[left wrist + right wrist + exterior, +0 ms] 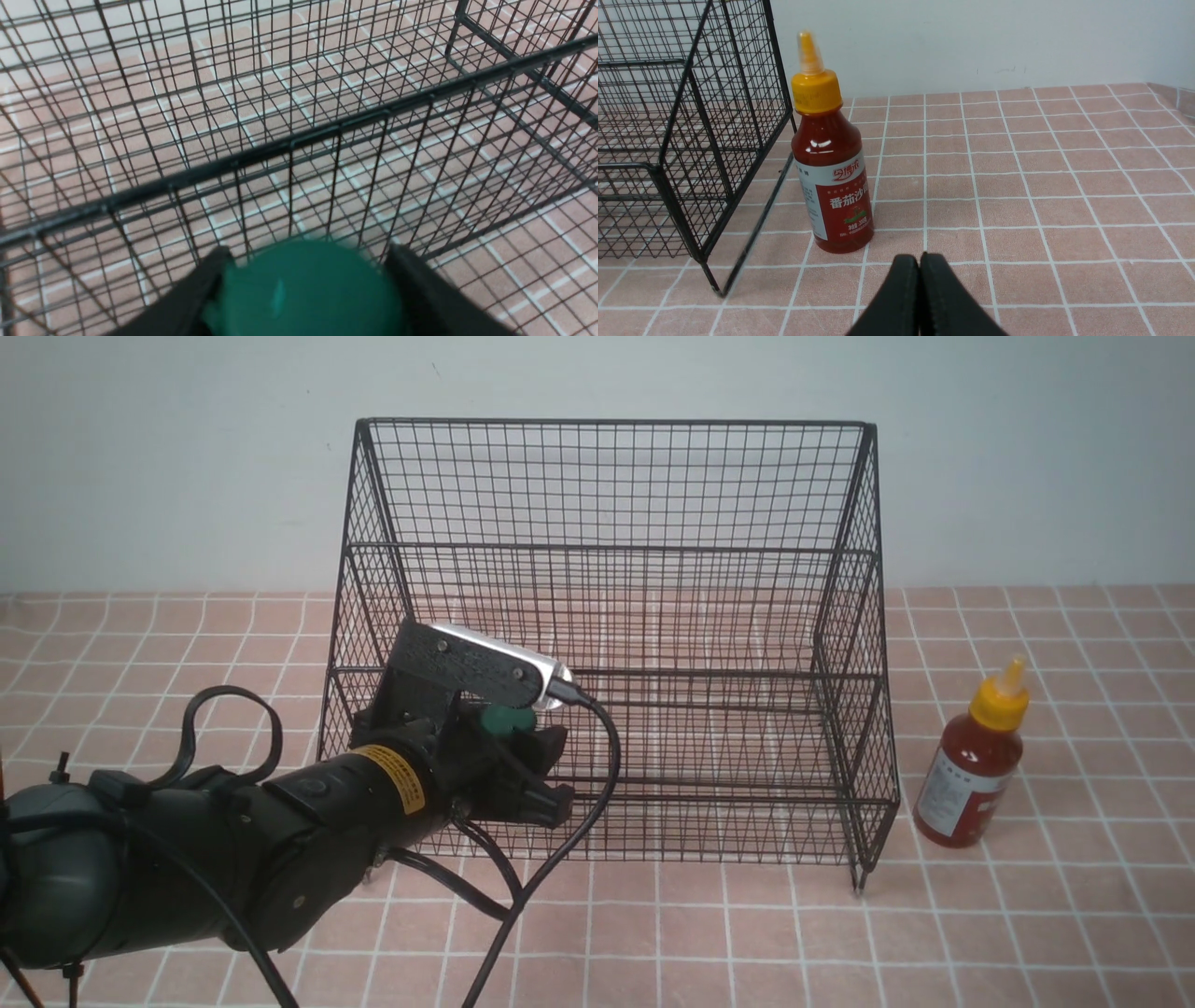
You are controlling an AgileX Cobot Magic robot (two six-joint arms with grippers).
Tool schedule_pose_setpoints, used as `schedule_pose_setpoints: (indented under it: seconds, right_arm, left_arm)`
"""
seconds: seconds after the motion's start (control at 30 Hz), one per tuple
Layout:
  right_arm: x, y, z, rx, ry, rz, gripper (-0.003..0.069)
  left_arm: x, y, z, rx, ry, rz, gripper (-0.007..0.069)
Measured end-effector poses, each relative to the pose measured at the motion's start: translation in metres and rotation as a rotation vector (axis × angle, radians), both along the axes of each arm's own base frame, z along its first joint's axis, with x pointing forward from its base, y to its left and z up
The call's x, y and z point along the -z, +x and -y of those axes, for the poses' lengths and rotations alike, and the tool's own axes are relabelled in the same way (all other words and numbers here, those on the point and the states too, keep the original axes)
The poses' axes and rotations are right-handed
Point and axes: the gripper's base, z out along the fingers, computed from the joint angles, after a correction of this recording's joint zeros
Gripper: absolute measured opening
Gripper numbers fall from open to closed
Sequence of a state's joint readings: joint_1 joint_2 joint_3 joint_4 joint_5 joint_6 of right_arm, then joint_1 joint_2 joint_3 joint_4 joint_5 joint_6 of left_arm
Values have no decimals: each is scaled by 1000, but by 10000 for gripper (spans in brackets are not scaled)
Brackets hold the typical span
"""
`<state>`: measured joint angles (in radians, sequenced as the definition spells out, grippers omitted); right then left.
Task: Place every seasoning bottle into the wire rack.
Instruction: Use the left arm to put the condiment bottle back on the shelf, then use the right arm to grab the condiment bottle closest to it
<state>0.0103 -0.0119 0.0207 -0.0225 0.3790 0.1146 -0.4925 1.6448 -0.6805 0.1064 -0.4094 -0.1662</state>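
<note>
Flanking green cap (pixel 303 289), left end effector (pixel 308 254), grip unclear, right end effector (pixel 920 259) closed, sauce bottle (pixel 831 172) upright.

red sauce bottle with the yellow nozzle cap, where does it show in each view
Front view: the red sauce bottle with yellow nozzle cap stands just outside the right side of the black wire-mesh rack.
Left wrist view: not in it; only the rack's mesh and a dark green cap show.
Right wrist view: the bottle stands close by, beside the rack's front corner post.
Shared landmark: the rack.
</note>
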Motion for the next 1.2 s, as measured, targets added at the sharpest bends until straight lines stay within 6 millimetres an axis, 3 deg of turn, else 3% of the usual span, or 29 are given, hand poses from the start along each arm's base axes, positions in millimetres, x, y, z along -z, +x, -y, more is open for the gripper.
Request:
schedule_pose_setpoints:
  seconds: [0.13,0.4,0.7,0.87,1.0,1.2]
  right_arm:
    - [0,0,0,0,0,0,-15]
    - [0,0,0,0,0,0,-15]
    - [0,0,0,0,0,0,-15]
    - [0,0,0,0,0,0,-15]
    - [0,0,0,0,0,0,-15]
    - [0,0,0,0,0,0,-15]
  left_arm:
    - [0,0,0,1,-3,4,492]
    - [-8,-4,-2,-2,3,-9,509]
    - [-67,-32,-20,-41,-33,21,480]
    - [-115,-69,-42,-56,-62,85,283]
    - [-155,-111,-66,-64,-122,196,49]
    - [-186,-155,-89,-68,-201,335,-7]
